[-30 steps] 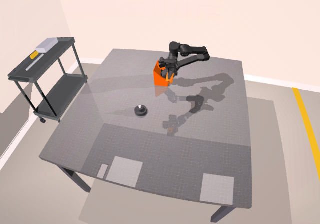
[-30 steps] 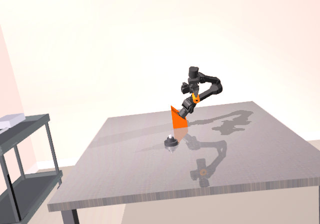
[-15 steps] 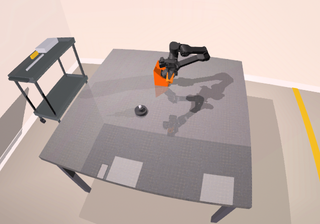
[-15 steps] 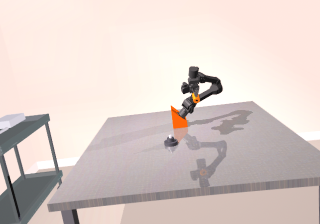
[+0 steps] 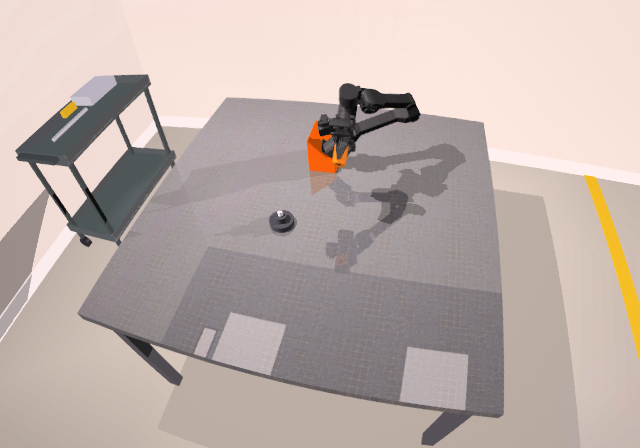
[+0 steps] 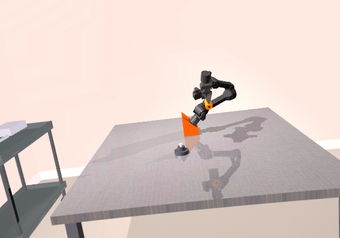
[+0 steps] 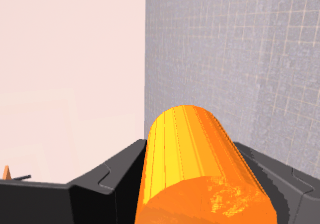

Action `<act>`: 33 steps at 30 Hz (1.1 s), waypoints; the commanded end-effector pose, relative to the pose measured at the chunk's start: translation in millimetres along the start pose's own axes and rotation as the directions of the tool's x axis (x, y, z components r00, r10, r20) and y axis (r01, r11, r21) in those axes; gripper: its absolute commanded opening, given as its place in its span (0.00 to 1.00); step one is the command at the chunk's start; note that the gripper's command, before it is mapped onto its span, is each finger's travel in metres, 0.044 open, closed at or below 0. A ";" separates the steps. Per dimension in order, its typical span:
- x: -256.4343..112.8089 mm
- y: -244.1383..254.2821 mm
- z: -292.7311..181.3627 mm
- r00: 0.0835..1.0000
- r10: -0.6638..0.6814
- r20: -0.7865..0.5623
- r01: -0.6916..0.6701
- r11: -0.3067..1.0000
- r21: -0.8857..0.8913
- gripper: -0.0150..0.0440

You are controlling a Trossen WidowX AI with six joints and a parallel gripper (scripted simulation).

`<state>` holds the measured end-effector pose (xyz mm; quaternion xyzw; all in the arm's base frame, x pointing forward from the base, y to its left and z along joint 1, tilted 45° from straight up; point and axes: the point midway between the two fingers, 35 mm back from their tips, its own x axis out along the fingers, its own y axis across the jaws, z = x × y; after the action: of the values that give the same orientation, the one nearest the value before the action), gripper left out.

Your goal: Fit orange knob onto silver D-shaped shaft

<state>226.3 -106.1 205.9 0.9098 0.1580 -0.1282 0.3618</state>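
Observation:
The orange knob [image 5: 339, 163] [image 6: 209, 105] [image 7: 187, 159] is held high above the table, near the arm's base. It is tilted well over, and its end with a dark hole faces the exterior view. The hole's flat side is too small to make out. My gripper [image 5: 339, 155] [image 6: 207, 102] [image 7: 187, 149] is shut on the knob, one finger on each side in the wrist view. The round dark pedestal [image 5: 281, 224] [image 6: 181, 152] stands on the table, apart from the knob, with the short silver shaft [image 5: 280, 213] [image 6: 180, 144] upright on it. The shaft's flat side cannot be made out.
An orange wedge [image 5: 320, 160] [image 6: 189, 128] stands at the arm's base, behind the pedestal. Pale rectangles [image 5: 250, 342] [image 5: 435, 376] lie near the table's front edge. A dark cart [image 5: 121, 179] [image 6: 30, 136] stands left of the table.

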 end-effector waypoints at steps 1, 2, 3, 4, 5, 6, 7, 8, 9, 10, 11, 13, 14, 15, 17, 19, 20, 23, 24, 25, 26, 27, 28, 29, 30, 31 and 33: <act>1.7 -1.7 0.3 1.000 -0.003 0.004 0.003 1.000 -0.002 0.25; 2.3 -2.4 0.3 1.000 -0.010 0.004 0.010 1.000 -0.002 0.25; 3.2 -3.2 0.3 1.000 -0.020 0.004 0.020 1.000 -0.002 0.25; 4.1 -4.0 0.4 0.999 -0.032 0.004 0.032 0.999 -0.002 0.25; 5.3 -5.1 0.4 0.999 -0.047 0.005 0.047 0.999 -0.002 0.25; 6.6 -6.1 0.5 0.998 -0.064 0.005 0.064 0.998 -0.002 0.25; 8.0 -7.3 0.6 0.997 -0.083 0.006 0.083 0.997 -0.002 0.25; 9.4 -8.5 0.7 0.995 -0.104 0.006 0.104 0.995 -0.002 0.25; 10.7 -9.6 0.7 0.992 -0.123 0.006 0.123 0.992 -0.002 0.25; 12.1 -10.8 0.8 0.990 -0.142 0.007 0.142 0.990 -0.002 0.25; 13.4 -11.9 0.8 0.987 -0.163 0.007 0.163 0.987 -0.001 0.25; 16.0 -14.0 0.9 0.980 -0.200 0.008 0.200 0.980 -0.001 0.25; 17.3 -15.1 1.0 0.976 -0.220 0.008 0.220 0.976 -0.001 0.25; 18.7 -16.2 1.0 0.971 -0.240 0.009 0.240 0.971 -0.001 0.25; 21.2 -18.3 1.1 0.961 -0.277 0.009 0.277 0.961 0.000 0.25; 23.9 -20.4 1.1 0.949 -0.316 0.010 0.316 0.949 0.000 0.25; 25.3 -21.6 1.1 0.942 -0.336 0.010 0.336 0.942 0.000 0.25; 29.3 -24.8 1.1 0.920 -0.393 0.010 0.393 0.920 0.001 0.25; 30.7 -25.9 1.1 0.911 -0.412 0.011 0.412 0.911 0.001 0.25; 32.1 -27.1 1.1 0.902 -0.432 0.011 0.432 0.902 0.002 0.25; 33.4 -28.2 1.1 0.893 -0.450 0.011 0.450 0.893 0.002 0.25; 34.8 -29.2 1.1 0.884 -0.468 0.011 0.468 0.884 0.002 0.25; 36.1 -30.4 1.1 0.874 -0.486 0.011 0.486 0.874 0.002 0.25; 37.5 -31.5 1.1 0.863 -0.505 0.011 0.505 0.863 0.003 0.25; 39.0 -32.7 1.1 0.852 -0.523 0.011 0.523 0.852 0.003 0.25; 40.4 -33.9 1.1 0.840 -0.542 0.011 0.542 0.840 0.003 0.25; 43.2 -36.1 1.0 0.817 -0.576 0.011 0.576 0.817 0.003 0.25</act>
<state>249.3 -75.0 169.3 0.8313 0.4017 -0.2285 0.3090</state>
